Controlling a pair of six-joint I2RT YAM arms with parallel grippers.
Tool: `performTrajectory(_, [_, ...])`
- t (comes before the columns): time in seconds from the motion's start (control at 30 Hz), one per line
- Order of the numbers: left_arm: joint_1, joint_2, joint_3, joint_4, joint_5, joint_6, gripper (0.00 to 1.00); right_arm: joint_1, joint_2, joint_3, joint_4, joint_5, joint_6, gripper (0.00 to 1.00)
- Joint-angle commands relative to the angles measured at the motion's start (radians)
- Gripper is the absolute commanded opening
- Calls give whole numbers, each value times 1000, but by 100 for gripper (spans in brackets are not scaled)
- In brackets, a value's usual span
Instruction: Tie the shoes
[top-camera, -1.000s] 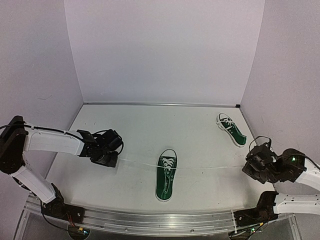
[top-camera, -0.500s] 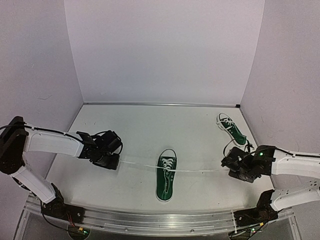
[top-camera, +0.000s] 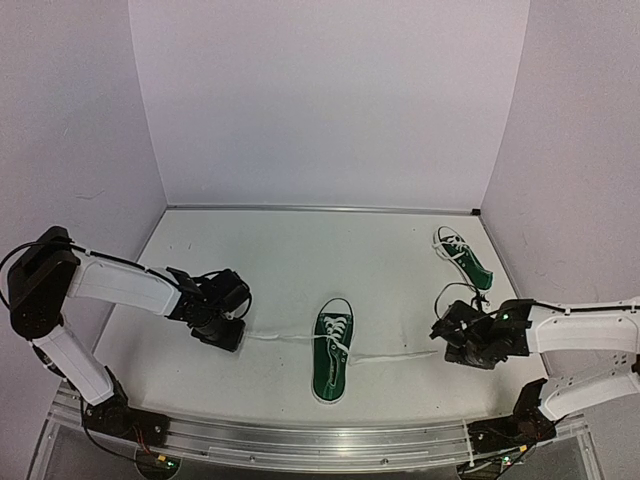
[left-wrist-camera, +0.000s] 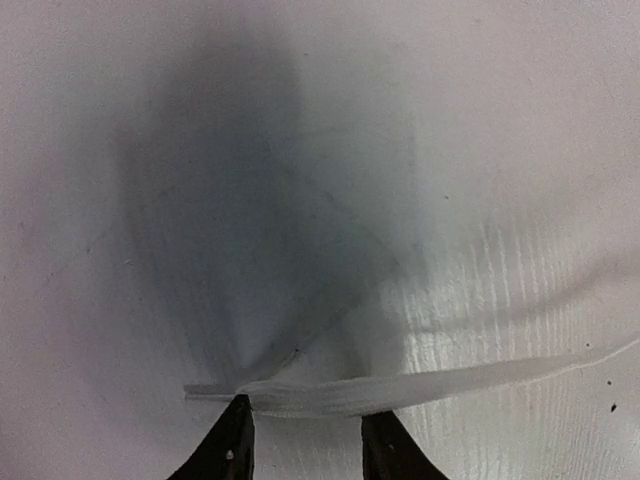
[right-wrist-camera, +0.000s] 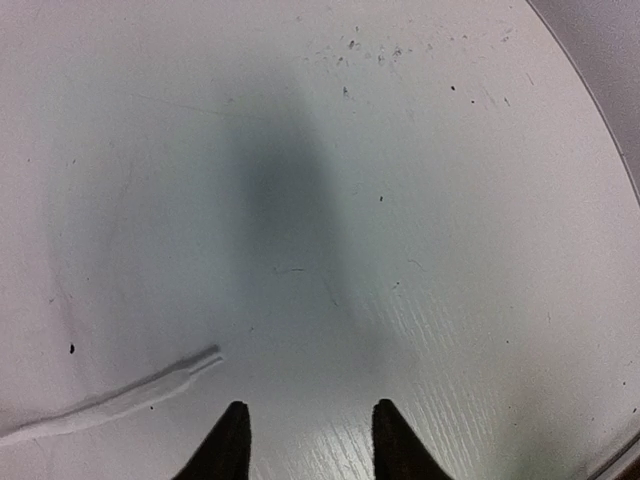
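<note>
One dark green shoe (top-camera: 332, 350) lies mid-table, toe away from me, with its white laces trailing out to both sides. The second shoe (top-camera: 463, 258) rests at the back right. My left gripper (top-camera: 230, 337) is low over the table, left of the near shoe. In the left wrist view that gripper (left-wrist-camera: 311, 440) is open, and the left lace (left-wrist-camera: 420, 382) lies flat across the table just past its fingertips. My right gripper (top-camera: 442, 342) is right of the shoe. In the right wrist view it (right-wrist-camera: 308, 440) is open and empty, with the right lace end (right-wrist-camera: 130, 398) lying to its left.
The white table (top-camera: 300, 260) is boxed in by pale walls at the back and both sides. A metal rail (top-camera: 300, 440) runs along the near edge, with the arm bases at its ends. The right arm's cable loops (top-camera: 452, 292) near the far shoe.
Both grippers have opened and let go of the lace ends, and the stretched lace has gone slack on the table. The right arm has moved left towards the near shoe.
</note>
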Motion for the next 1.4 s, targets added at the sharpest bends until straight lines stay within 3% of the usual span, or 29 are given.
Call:
performTrajectory(0.0, [6,-40,14,28,18,5,53,-2,12,25,36,-25,-55,63])
performTrajectory(0.13, [30,-109,13,-82,-129,-65,81,-3,-59,32,37,-35,-78,83])
performTrajectory(0.27, [73,-218,2,-127,-193,-102,99,-2,-193,37,45,-14,-124,91])
performTrajectory(0.37, [86,-312,4,-144,-240,-98,100,-2,-284,45,56,8,-202,98])
performTrajectory(0.5, [86,-427,-5,-73,-302,-47,100,-3,-346,59,120,-27,-360,98])
performTrajectory(0.7, [85,-430,27,23,-308,33,99,-2,-314,75,219,-101,-444,98])
performTrajectory(0.8, [86,-428,-3,159,-206,172,100,-2,-295,92,251,-147,-479,98])
performTrajectory(0.97, [70,-414,-40,322,154,368,100,-2,-300,91,300,-215,-536,98])
performTrajectory(1.2, [-85,-179,35,253,230,700,99,-2,-256,86,330,-276,-555,98])
performTrajectory(1.37, [-104,-41,97,240,317,847,86,-2,-245,70,362,-317,-549,98])
